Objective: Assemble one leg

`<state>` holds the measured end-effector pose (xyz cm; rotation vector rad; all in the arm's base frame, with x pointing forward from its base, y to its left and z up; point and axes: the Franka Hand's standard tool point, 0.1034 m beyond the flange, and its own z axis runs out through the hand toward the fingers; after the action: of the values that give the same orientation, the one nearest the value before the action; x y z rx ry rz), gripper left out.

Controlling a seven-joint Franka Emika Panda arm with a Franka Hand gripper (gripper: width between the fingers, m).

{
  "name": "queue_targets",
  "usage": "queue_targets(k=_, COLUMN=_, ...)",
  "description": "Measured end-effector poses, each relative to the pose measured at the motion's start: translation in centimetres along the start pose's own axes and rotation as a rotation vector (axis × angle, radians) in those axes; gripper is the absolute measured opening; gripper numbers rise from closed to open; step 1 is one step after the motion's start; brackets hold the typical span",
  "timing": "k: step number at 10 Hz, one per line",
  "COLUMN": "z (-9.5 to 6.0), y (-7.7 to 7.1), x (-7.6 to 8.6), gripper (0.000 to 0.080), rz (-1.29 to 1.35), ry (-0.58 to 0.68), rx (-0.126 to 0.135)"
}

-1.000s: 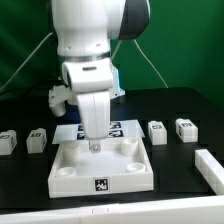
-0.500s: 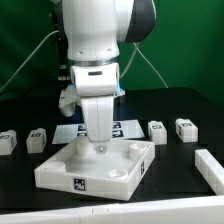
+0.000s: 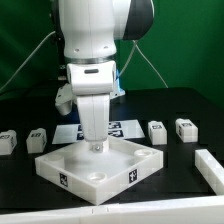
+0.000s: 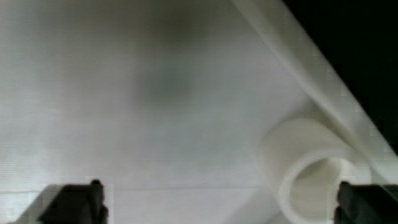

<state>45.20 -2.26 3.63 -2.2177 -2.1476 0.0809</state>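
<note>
Well apart from the pincer (image 3: 95,147) lies a leg (image 3: 37,138).

I see four small white tagged blocks standing apart on the table (image 3: 25,195): leg (image 3: 8,141) and leg (image 3: 37,139) at exterior view's left, leg (image 3: 157,131) and leg (image 3: 186,128) at right.

Exterior view bright, evenly lit, low-resolution; wrist view dim, blurry, soft grey shadow across surface.
</note>
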Motion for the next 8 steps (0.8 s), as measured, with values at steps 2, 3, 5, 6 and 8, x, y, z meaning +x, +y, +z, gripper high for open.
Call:
queue_targets(k=2, z=0.8, y=-1.4, x=1.1, gripper=0.065, rz=0.07, ry=0.003, rx=0.014)
queue_targets(k=3, z=1.2, y=-1.8, x=2.0, gripper=0.065, rz=0.094, ry=0.005, rx=0.022)
queue_targets(k=5, z=1.6, y=-2.2, x=3.6, gripper=0.065, rz=0.136, ry=0.007, rx=0.033)
queue_targets(k=6, z=1.6, y=-2.2, x=4.1, gripper=0.065, rz=0.143, ry=0.007, rx=0.032)
queue_targets(k=8, z=1.6, y=-2.1, x=4.3, gripper=0.065, rz=0.144, ry=0.008, rx=0.033)
